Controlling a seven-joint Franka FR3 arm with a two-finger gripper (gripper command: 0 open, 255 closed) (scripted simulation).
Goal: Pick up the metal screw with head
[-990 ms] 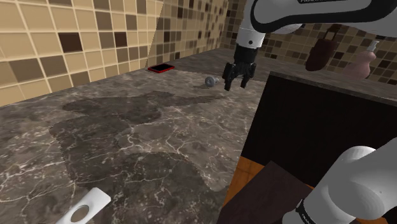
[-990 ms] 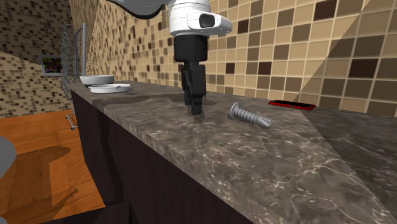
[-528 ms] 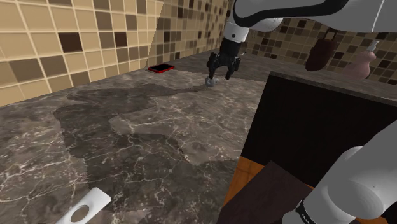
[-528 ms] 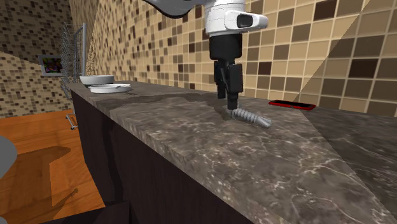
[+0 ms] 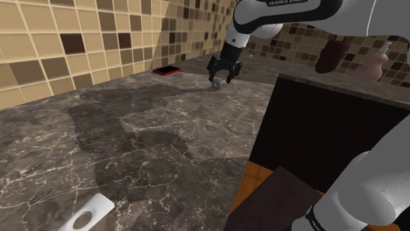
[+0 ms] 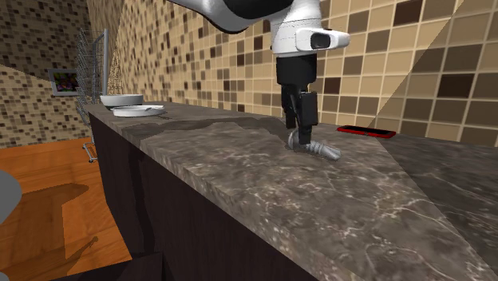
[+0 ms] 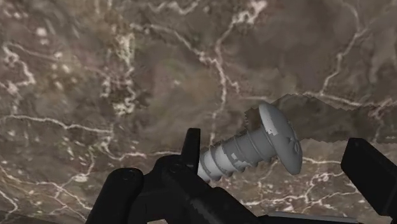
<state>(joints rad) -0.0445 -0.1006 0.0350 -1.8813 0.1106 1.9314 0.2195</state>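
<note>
Marbled dark surface [image 5: 131,144] is carrying the grey screw [image 7: 251,149] on its side near the tiled wall [image 5: 52,46], with the end effector [image 5: 221,77] straddling it, fingers [image 7: 191,145] spread wide. It is lying off-centre, nearer one finger, so closing is risking a one-sided push that sends the round screw rolling or pivoting out

A dark brown marble countertop [image 5: 144,144] with pale veins runs from 7 o'clock toward 1 o'clock in the shoulder view. Behind it, from 10 to 12 o'clock, rises a mosaic wall [image 5: 59,46] of tan, beige and brown square tiles. In the second exterior view, a dark cabinet front [image 6: 183,231] drops at 7 o'clock to an orange-brown wooden floor [image 6: 56,199]. A small framed picture [image 6: 65,81] hangs at 9 o'clock.
</note>
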